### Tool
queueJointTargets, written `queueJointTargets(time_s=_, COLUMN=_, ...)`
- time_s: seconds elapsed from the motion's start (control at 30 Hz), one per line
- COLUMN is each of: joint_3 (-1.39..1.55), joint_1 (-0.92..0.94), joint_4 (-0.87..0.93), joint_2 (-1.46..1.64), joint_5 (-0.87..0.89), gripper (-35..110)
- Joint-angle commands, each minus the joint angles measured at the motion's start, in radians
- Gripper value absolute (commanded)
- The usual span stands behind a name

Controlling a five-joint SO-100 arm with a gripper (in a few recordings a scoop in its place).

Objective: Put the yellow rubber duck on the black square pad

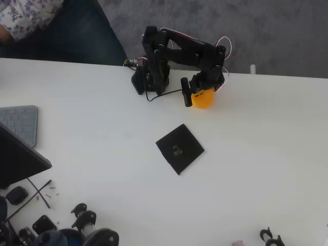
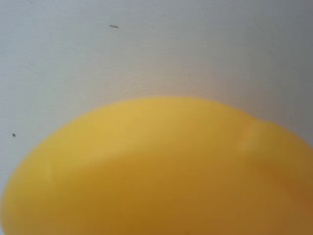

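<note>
The yellow rubber duck (image 1: 203, 99) sits on the white table just below the black arm, near the table's far edge. My gripper (image 1: 195, 96) is right down at it: one black finger (image 1: 187, 95) runs along the duck's left side, and the other finger is hidden under the wrist. Whether the jaws press on the duck is unclear. In the wrist view the duck (image 2: 161, 171) is a blurred yellow mass very close to the lens, with bare table behind it. The black square pad (image 1: 179, 148), with a small grey mark at its centre, lies flat below and left of the duck, apart from it.
A dark slanted slab (image 1: 18, 159) and a grey keyboard (image 1: 21, 123) sit at the left edge. Black parts and cables (image 1: 77, 220) litter the bottom left, and a small black clip (image 1: 270, 237) is at the bottom right. A person (image 1: 56, 28) sits behind the table's far left.
</note>
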Motion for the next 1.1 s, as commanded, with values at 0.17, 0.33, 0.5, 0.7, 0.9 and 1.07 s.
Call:
queueJointTargets(time_s=0.17, joint_3=-0.003, joint_1=-0.031, joint_4=0.012, joint_2=0.017, joint_5=0.002, gripper=8)
queueJointTargets(time_s=0.33, joint_3=-0.067, joint_1=-0.028, joint_4=0.012, joint_2=0.018, joint_5=0.002, gripper=8)
queueJointTargets(time_s=0.5, joint_3=-0.14, joint_1=-0.02, joint_4=0.012, joint_2=0.018, joint_5=0.002, gripper=8)
queueJointTargets(time_s=0.7, joint_3=-0.198, joint_1=0.141, joint_4=0.012, joint_2=0.018, joint_5=-0.011, gripper=8)
queueJointTargets(time_s=0.9, joint_3=-0.301, joint_1=0.258, joint_4=0.012, joint_2=0.04, joint_5=-0.011, gripper=8)
queueJointTargets(time_s=1.07, joint_3=-0.385, joint_1=0.337, joint_4=0.012, joint_2=0.06, joint_5=-0.002, gripper=8)
